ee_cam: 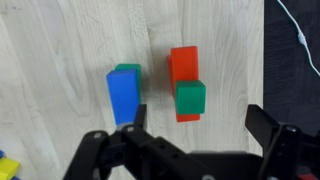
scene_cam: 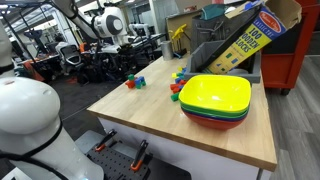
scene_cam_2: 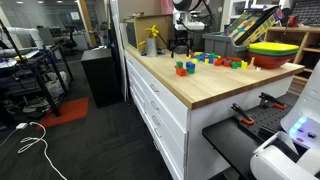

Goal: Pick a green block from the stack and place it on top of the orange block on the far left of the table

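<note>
In the wrist view a green block (ee_cam: 190,97) sits on top of the orange block (ee_cam: 183,63) on the light wood table (ee_cam: 60,60). To its left a blue block (ee_cam: 122,97) rests on another green block (ee_cam: 128,71). My gripper (ee_cam: 195,125) is open and empty, its fingers apart on either side just below the green block. In both exterior views the gripper (scene_cam: 126,50) (scene_cam_2: 181,42) hovers above these blocks (scene_cam: 134,82) (scene_cam_2: 183,68). The stack of small cubes (scene_cam: 179,80) (scene_cam_2: 217,59) lies further along the table.
Stacked yellow, green and red bowls (scene_cam: 215,100) (scene_cam_2: 274,50) stand at one end of the table. A cardboard box (scene_cam: 243,38) and grey bin stand behind them. A yellow object (scene_cam_2: 152,40) stands at the back edge.
</note>
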